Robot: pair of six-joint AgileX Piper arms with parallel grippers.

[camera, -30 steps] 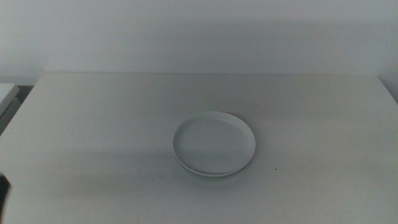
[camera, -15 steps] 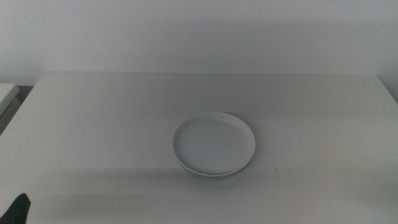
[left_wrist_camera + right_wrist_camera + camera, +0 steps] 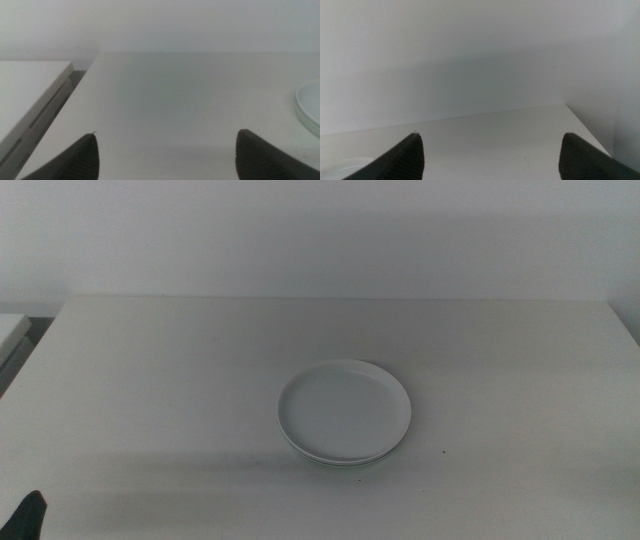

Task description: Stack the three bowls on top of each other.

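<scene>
While both end effectors wait spread wide, unlabelled bowls (image 3: 343,412) sit stacked mid-table (image 3: 150,380).

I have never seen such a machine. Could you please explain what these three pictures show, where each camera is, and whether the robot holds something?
This is a robot with two arms at a white table. The middle view looks down on the table from above. In its centre is a stack of bowls: shallow white-looking dishes, one inside another. I can make out two rims; how many there are I cannot tell.

The other two pictures come from cameras on the arms' wrists. The two dark shapes in each are that gripper's jaws. The left gripper is open and holds nothing; it waits at the table's near left corner, with the stack's edge showing at one side. The right gripper is also open and empty, facing the wall.
</scene>
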